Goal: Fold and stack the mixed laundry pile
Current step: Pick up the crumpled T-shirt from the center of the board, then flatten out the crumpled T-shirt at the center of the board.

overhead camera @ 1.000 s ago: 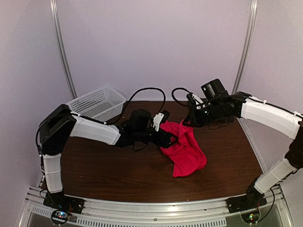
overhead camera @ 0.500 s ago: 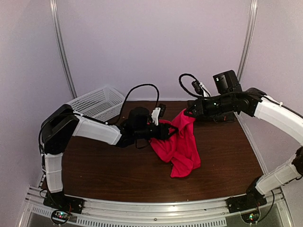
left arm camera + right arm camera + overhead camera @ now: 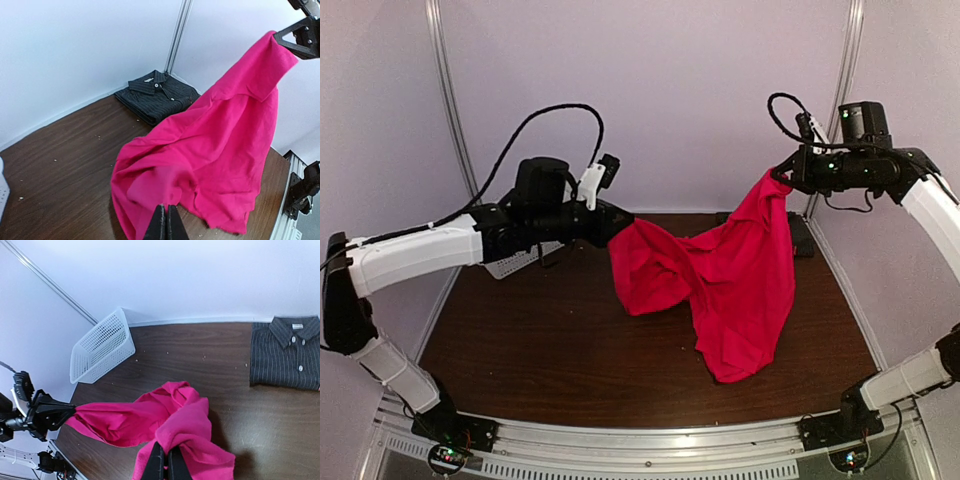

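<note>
The bright red-pink T-shirt point(image 3: 730, 280) hangs stretched in the air between both arms, its lower hem drooping toward the table. My left gripper point(image 3: 612, 225) is shut on its left edge, the closed tips point(image 3: 166, 207) pinching pink cloth. My right gripper point(image 3: 782, 178) is raised high at the right and shut on a bunched corner point(image 3: 166, 452). The dark pinstriped collared shirt point(image 3: 285, 360) lies folded flat at the back right corner point(image 3: 155, 95); in the top view it is mostly hidden behind the T-shirt.
A white lattice basket point(image 3: 102, 347) lies tipped at the back left of the brown table point(image 3: 540, 350), partly behind my left arm in the top view. Metal uprights point(image 3: 450, 100) and white walls close in the back and sides.
Both arms rose and spread apart, lifting the T-shirt off the table and pulling it wide. The left gripper went from open to shut on the cloth.
</note>
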